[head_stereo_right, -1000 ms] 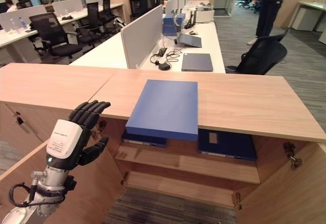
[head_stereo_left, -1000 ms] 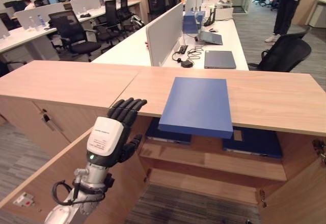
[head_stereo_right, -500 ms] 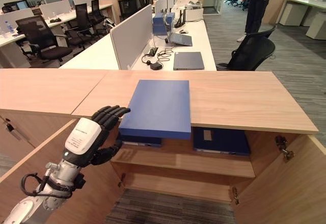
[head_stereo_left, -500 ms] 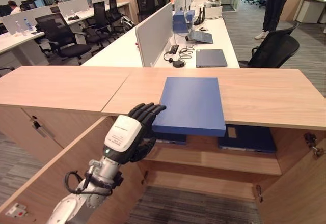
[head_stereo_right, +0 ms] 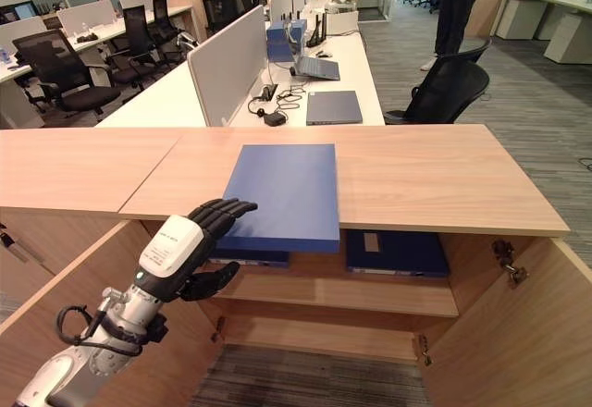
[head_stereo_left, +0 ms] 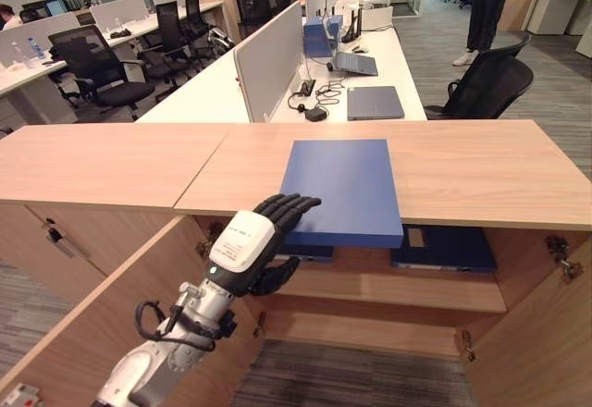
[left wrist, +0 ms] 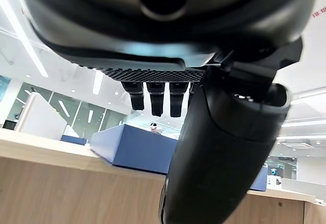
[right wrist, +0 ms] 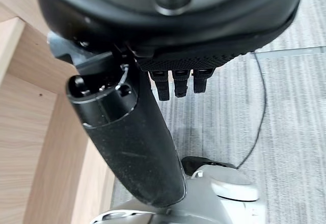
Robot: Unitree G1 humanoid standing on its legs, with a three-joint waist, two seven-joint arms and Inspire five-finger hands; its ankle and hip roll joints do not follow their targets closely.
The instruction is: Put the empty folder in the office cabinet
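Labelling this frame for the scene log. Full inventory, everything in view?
Folder: one, blue, flat on the cabinet top, its near edge overhanging the open compartment.
Cabinet: one, light wood, both doors swung open.
Shelf: one, wood, inside the cabinet.
Folders on the shelf: two at least, dark blue, lying flat below the overhang.
Desks: long white row behind the cabinet, with grey dividers.
Laptops: two, one grey, closed, the other open, on the desk.
Office chairs: several, black, by the desks.
Person: one, dark clothes, standing far right.
Left hand: dark, fingers straight, reaching the folder's near left corner; contact unclear.
Right hand: dark, fingers relaxed, over the floor beside the cabinet door.
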